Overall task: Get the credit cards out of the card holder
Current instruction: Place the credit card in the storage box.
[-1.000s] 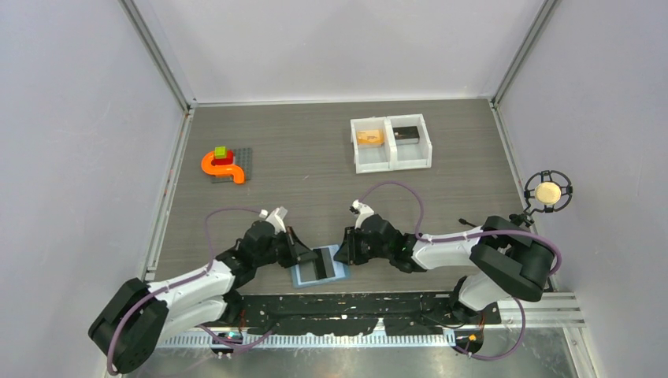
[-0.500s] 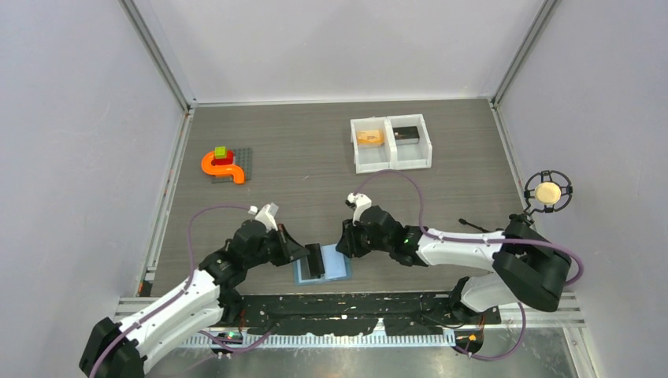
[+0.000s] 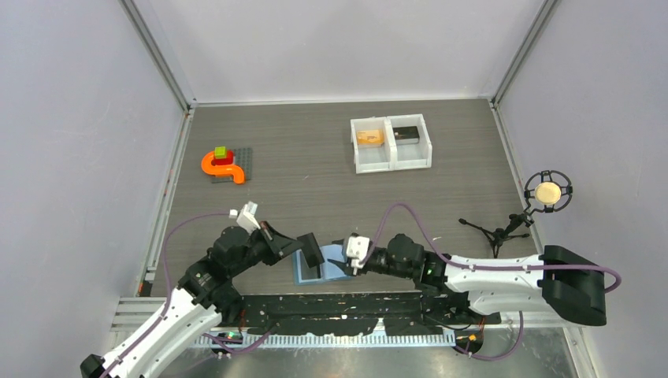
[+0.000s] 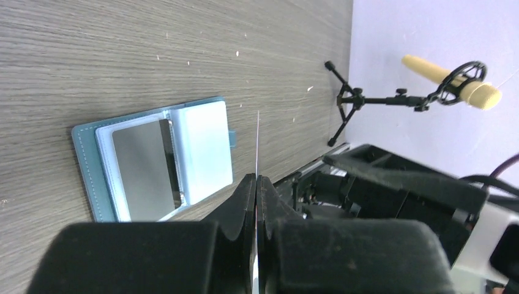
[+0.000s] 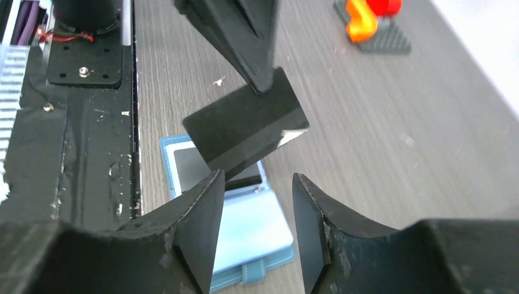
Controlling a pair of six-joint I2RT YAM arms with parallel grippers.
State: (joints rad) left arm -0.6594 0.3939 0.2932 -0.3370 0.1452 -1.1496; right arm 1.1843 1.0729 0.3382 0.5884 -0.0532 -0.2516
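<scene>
So right at the near edge of the table, the right claw point(image 5: 256, 182) hangs low with its two fingers spread apart and nothing between them. Directly under it lies the card holder point(image 4: 202, 150), the little light-blue wallet, flopped open flat on the wood with its inner pockets facing up. One pocket, the one on the left claw's side, has what looks like another greyish, shiny card point(image 4: 144, 168) tucked in it.

Just above the wallet and just in front of the right claw's fingertips, the left claw point(image 4: 256, 184) is clamped tight on one end of the dark card point(image 5: 245, 125). That card is clear of the wallet, up in the air and tilted, sticking out past the claw tips toward the right claw.

Off to the outer side of the right arm there's a small microphone point(image 3: 547, 192) on a tripod.

Way past both claws, a white two-compartment tray point(image 3: 391, 163) holds something orange-yellow in one half and something dark in the other; can't tell what. Far out beyond the left claw sits an orange curved toy point(image 3: 220, 165) on a grey plate.
</scene>
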